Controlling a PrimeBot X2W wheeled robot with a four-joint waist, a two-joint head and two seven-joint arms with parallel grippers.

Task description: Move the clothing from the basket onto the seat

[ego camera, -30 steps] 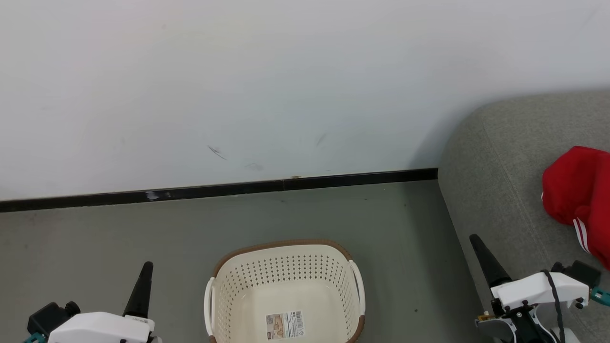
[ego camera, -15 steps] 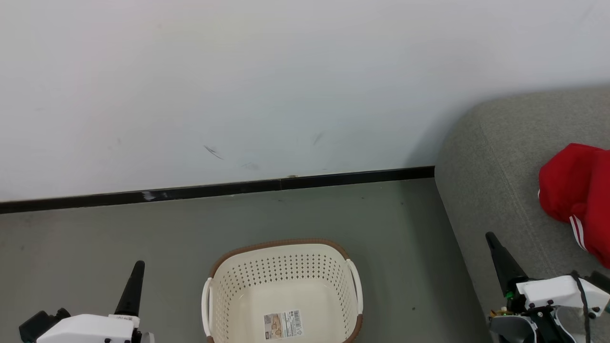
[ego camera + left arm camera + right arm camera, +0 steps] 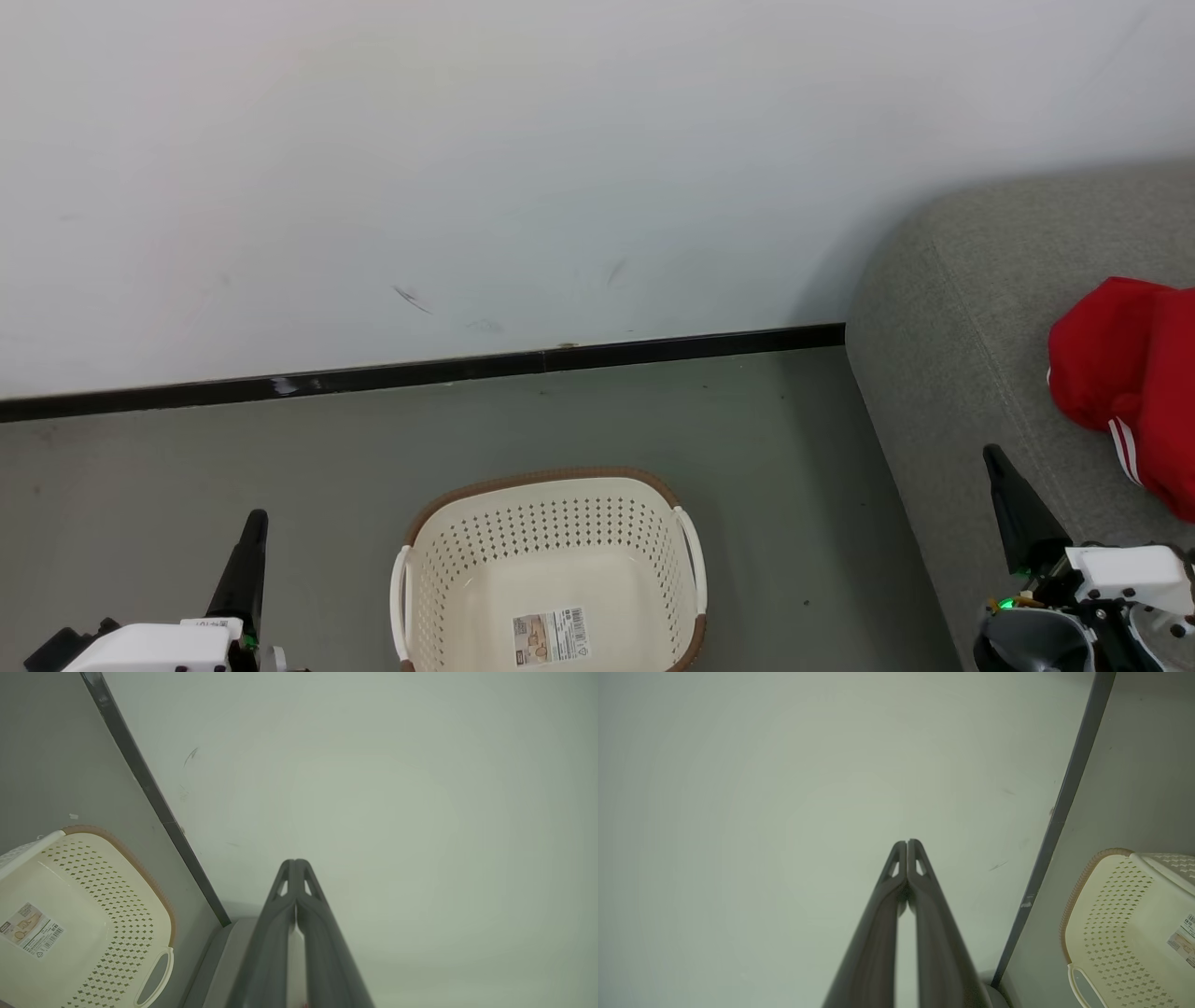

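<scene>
Empty basket (image 3: 551,532) sits on the floor (image 3: 280,448); the red garment (image 3: 1120,364) lies on the grey seat (image 3: 943,308). Left pincer (image 3: 256,519) and right pincer (image 3: 991,455) are pressed together, holding nothing. The task looks done, so the arms should park clear of both.

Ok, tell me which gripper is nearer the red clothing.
The right gripper, beside the seat where the red clothing lies; the left gripper is on the far side of the basket, over the floor.
</scene>
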